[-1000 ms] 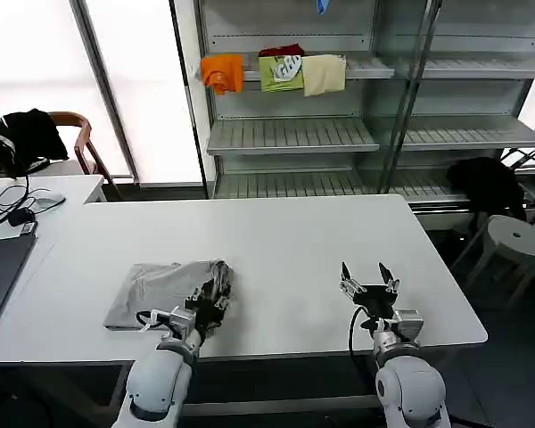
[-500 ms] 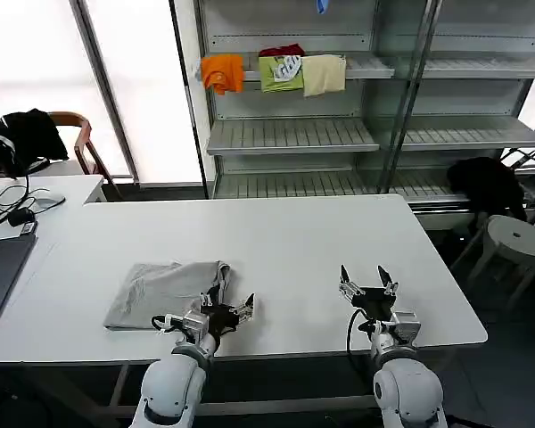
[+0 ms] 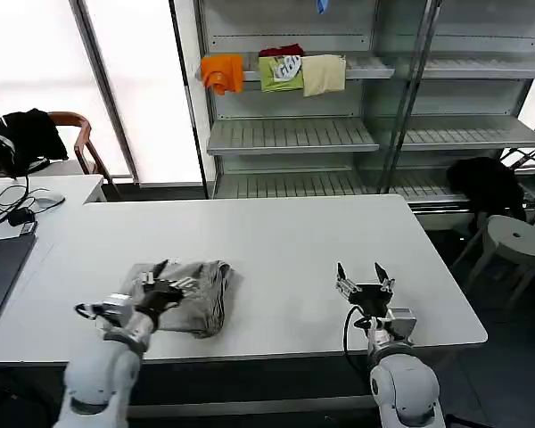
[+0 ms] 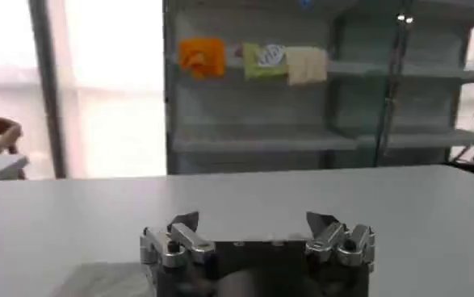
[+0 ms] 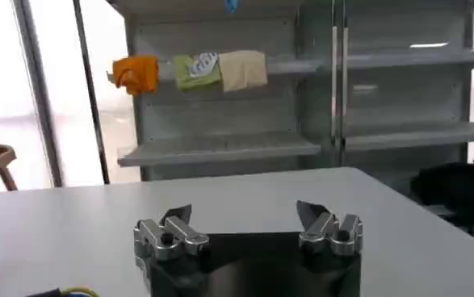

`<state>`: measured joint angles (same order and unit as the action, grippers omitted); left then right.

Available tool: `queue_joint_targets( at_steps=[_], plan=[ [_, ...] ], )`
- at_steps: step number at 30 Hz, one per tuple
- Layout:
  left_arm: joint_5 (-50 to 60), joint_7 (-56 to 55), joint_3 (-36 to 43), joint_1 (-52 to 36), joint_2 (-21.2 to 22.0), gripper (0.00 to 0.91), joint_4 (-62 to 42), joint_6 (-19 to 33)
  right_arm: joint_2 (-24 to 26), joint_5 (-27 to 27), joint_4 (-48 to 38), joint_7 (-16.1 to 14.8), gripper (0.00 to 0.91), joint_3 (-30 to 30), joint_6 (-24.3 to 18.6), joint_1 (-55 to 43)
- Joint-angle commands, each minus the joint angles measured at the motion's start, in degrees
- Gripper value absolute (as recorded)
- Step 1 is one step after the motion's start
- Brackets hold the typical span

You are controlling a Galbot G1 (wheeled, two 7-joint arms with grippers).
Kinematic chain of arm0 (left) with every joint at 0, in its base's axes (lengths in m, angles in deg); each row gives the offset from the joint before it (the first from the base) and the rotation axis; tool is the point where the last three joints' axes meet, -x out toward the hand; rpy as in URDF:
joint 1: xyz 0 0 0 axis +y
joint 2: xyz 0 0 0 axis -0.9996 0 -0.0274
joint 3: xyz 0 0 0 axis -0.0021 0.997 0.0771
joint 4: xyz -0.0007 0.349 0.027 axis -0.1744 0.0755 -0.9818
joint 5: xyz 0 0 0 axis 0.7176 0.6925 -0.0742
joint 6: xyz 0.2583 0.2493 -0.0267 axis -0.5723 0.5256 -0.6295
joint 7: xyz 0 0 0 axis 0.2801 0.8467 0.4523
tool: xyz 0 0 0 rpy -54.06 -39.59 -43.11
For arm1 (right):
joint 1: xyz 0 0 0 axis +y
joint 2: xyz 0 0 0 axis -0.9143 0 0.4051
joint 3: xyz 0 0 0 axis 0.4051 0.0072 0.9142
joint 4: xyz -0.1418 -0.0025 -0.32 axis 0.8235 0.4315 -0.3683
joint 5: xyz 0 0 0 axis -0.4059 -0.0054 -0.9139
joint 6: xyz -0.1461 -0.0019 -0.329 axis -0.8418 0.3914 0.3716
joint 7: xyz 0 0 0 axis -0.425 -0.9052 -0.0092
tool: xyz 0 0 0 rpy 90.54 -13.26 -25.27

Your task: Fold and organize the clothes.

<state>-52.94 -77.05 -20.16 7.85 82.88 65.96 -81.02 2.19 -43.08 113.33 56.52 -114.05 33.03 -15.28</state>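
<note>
One grey shirt (image 3: 183,287) lies folded on the table (image 3: 285,241), near front edge | left claw (image 3: 165,283) spread apart above it, likely to smooth it | right claw (image 3: 363,281) apart, idle above table.

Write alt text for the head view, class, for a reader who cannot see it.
A folded light grey shirt lies near the front left of a white table, with the left gripper open over it. The right gripper hangs open above bare tabletop at the front right. Orange, green and cream cloths sit on a metal shelf behind.
</note>
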Motion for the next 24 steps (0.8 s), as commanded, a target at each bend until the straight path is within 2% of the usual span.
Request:
queue_joint_targets(
  at_steps=[1,22,24],
  plan=[
    [-8.61,1.67,-16.0,-0.47,-13.17,0.907,-8.9,0.35,-0.39,-0.64,-1.05,-0.04,0.907,0.63,0.22,-0.88],
    [-4.22,1.33,-8.56,0.17,-8.46,0.907,-14.95,-0.06,0.12,-1.74,-0.05,-0.9,0.907,-0.09,-0.13,-0.19],
    [-3.42,1.38,-8.3,0.32,-8.17,0.856,-14.81,0.03,0.17,-1.73,-0.17,-0.89,0.907,-0.3,-0.32,-0.01]
  ],
)
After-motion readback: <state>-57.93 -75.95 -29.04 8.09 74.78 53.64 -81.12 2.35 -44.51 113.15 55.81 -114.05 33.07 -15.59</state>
